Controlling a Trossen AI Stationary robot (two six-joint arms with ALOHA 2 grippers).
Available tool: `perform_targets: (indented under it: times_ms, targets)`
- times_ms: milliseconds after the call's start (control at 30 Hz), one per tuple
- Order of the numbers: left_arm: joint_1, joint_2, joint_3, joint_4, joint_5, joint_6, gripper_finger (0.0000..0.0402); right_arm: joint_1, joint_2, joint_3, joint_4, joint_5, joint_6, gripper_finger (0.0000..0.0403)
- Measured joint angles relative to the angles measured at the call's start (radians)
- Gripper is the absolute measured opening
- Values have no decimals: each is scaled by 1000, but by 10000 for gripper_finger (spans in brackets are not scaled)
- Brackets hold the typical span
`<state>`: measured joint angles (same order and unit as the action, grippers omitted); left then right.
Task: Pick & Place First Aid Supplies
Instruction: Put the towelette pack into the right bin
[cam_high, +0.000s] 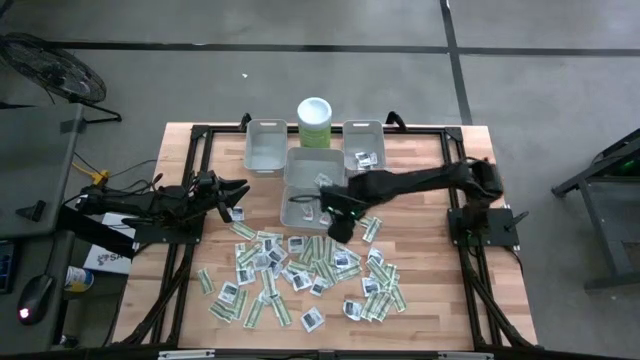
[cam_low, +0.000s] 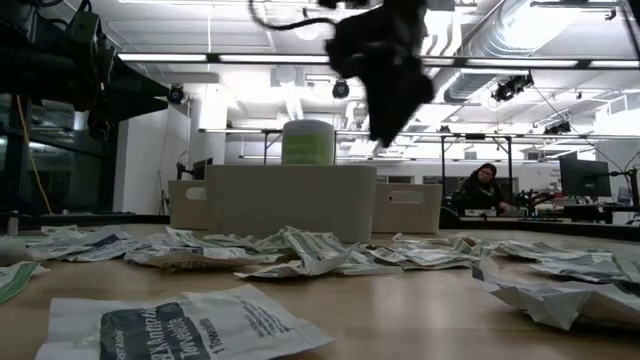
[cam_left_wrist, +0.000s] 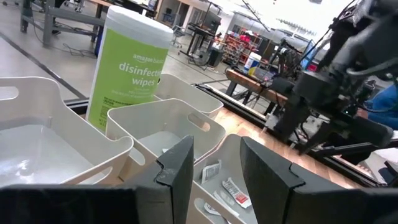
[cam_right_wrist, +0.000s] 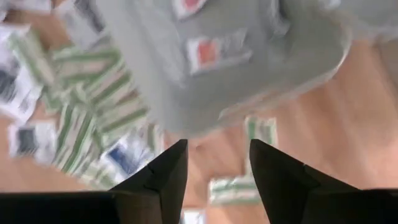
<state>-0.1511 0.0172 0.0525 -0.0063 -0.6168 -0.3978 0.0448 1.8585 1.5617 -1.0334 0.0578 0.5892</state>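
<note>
Right end effector (cam_high: 340, 228) hovers over packets (cam_high: 300, 272) scattered on the surface (cam_high: 430, 290), just beside the front bin (cam_high: 305, 195); fingers apart, empty. Left end effector (cam_high: 240, 197) waits at left, fingers apart, empty.

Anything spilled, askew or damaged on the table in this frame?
The packets lie in a loose, overlapping heap across the front of the table, several crumpled; that is the pile being sorted, not a spill. The bins and wipes canister stand upright. Nothing else stands out.
</note>
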Motion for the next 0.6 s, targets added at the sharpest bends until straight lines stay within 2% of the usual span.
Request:
perform_targets:
  times_ms: [233,433,600]
  targets:
    - [0,0,0,0,0,0,131,89,-177,-301,136,-50,205,163]
    - [0,0,0,0,0,0,131,164,-274,-490,195,-57,389,156]
    - [0,0,0,0,0,0,131,198,-317,-616,290,-66,466,156]
